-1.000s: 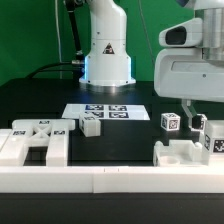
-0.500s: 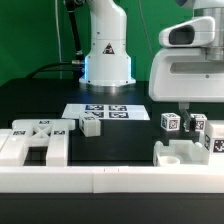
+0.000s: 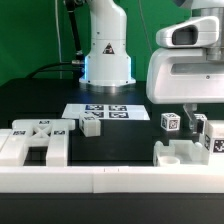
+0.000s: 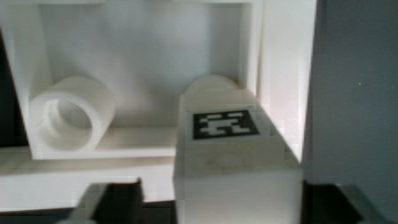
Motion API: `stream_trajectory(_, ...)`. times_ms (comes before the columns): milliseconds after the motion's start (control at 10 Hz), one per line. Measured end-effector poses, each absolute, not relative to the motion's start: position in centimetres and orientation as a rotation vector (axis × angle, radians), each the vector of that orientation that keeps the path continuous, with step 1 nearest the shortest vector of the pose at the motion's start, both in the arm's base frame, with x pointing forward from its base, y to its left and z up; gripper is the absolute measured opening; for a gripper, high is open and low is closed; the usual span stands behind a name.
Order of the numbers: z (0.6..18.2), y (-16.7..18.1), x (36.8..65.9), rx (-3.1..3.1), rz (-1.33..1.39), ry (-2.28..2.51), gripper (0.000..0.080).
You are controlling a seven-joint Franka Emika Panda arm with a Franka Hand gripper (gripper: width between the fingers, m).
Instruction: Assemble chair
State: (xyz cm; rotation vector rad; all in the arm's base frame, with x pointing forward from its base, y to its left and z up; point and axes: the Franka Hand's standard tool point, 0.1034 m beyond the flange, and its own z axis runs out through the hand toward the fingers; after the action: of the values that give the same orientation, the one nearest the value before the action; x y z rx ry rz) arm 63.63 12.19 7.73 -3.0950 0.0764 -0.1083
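My gripper point(image 3: 194, 116) hangs at the exterior view's right, over a white chair part with a round socket point(image 3: 180, 154). In the wrist view my gripper point(image 4: 222, 203) has a dark finger point(image 4: 121, 200) on each side of a long white tagged chair piece point(image 4: 226, 150), and the jaws are still closing on it. The socketed part point(image 4: 71, 112) lies below it. A small tagged block point(image 3: 170, 122) and another tagged piece point(image 3: 213, 138) stand beside the gripper. Large flat chair parts point(image 3: 35, 142) and a small block point(image 3: 90, 125) lie at the exterior view's left.
The marker board point(image 3: 105, 112) lies flat in the middle of the black table. The robot base point(image 3: 105, 55) stands behind it. A long white border wall point(image 3: 110, 182) runs along the front edge.
The gripper has shifted slightly toward the exterior view's left. The loose parts have not moved.
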Motion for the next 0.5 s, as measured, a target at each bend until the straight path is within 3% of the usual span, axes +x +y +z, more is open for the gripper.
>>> stream_trajectory(100,7.74,12.19,63.64,-3.092,-0.107,0.122,0.0287)
stream_trajectory(500,7.72,11.85,63.64,-3.069,-0.1,0.385,0.0287)
